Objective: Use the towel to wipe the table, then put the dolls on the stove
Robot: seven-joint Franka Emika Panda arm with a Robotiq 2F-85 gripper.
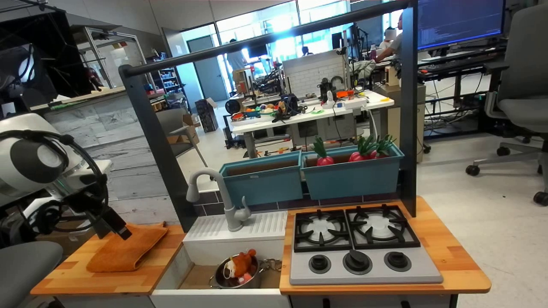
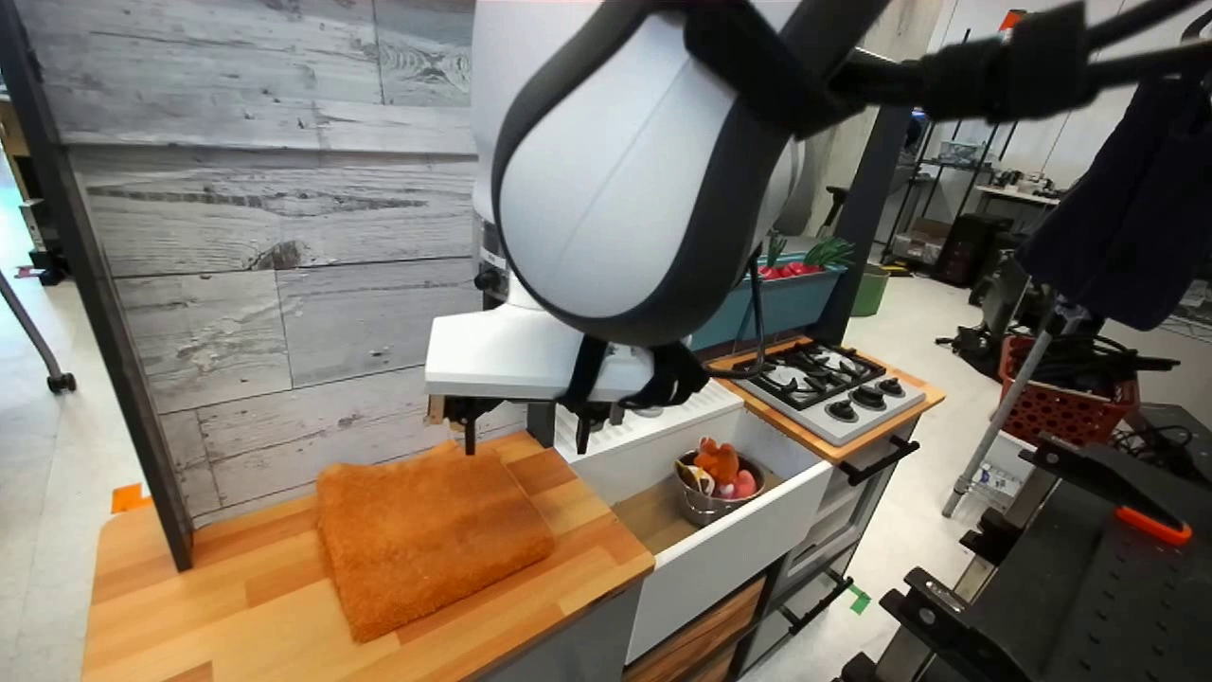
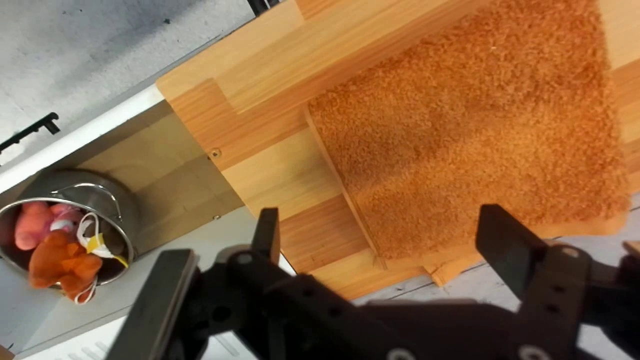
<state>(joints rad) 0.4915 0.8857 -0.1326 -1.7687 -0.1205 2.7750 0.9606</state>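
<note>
Towel (image 3: 475, 140): cloth, rough and shaggy; table (image 2: 246, 573): smooth wood that shows its grain; dolls (image 3: 62, 262): plush cloth; pot (image 2: 708, 511): glossy metal; stove (image 1: 377, 270): smooth panel that bears matt grates (image 1: 323, 249); wall (image 2: 237, 189): wood-grained boards; faucet (image 1: 232, 216): matt, plastic-looking

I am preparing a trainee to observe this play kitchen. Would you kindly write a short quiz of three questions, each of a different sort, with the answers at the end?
1. Choose one. What holds the dolls?
a) a teal planter
b) the metal pot in the white sink
c) the gray office chair

2. True or false? The gripper is open, and the orange towel lies on the wooden countertop.

3. Count. How many black knobs does the stove have?

Key: 1. b. 2. True; the jaws stand apart in the wrist view. 3. Three.
</note>
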